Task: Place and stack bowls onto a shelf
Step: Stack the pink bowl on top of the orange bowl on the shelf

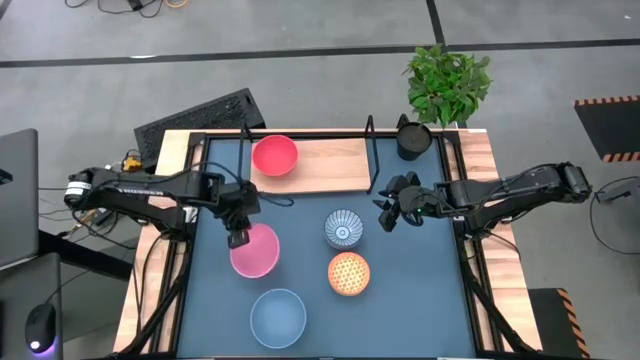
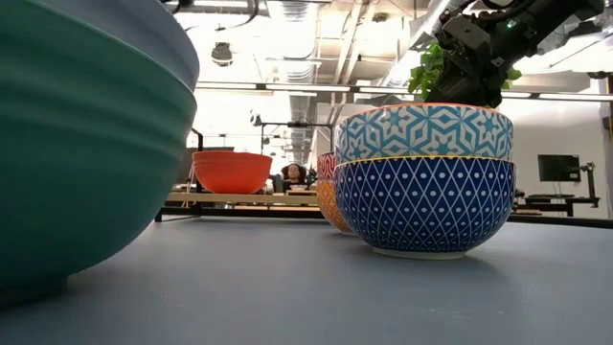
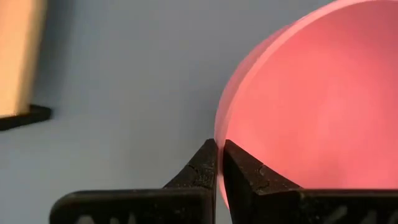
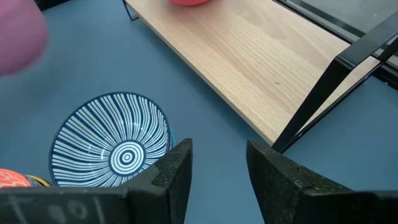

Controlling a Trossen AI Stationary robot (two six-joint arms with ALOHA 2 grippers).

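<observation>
A red bowl [image 1: 274, 156] stands on the left part of the wooden shelf [image 1: 335, 168] at the table's far side. On the blue table sit a white bowl with blue pattern [image 1: 343, 229], an orange dotted bowl [image 1: 348, 273] and a pale blue bowl [image 1: 278, 317]. My left gripper [image 1: 238, 238] is shut on the pink bowl's left rim. My right gripper [image 1: 388, 212] hangs open to the right of the patterned bowl [image 4: 112, 149], in front of the shelf's edge [image 4: 261, 68], and touches nothing. My left gripper [image 3: 219, 149] pinches the pink bowl's rim [image 3: 219, 127] on the bowl's left side, one finger [image 3: 245, 171] inside the bowl and the other finger [image 3: 199, 168] outside its wall. The fingers come from above, pointing down. The bowl is lifted clear of the table.
A black cup [image 1: 412, 138] stands at the shelf's right end, with a potted plant [image 1: 447, 80] behind it. The shelf's black wire frame [image 4: 323, 93] rises beside my right gripper. The right half of the shelf board is bare. A large black object lies beyond the table's far left.
</observation>
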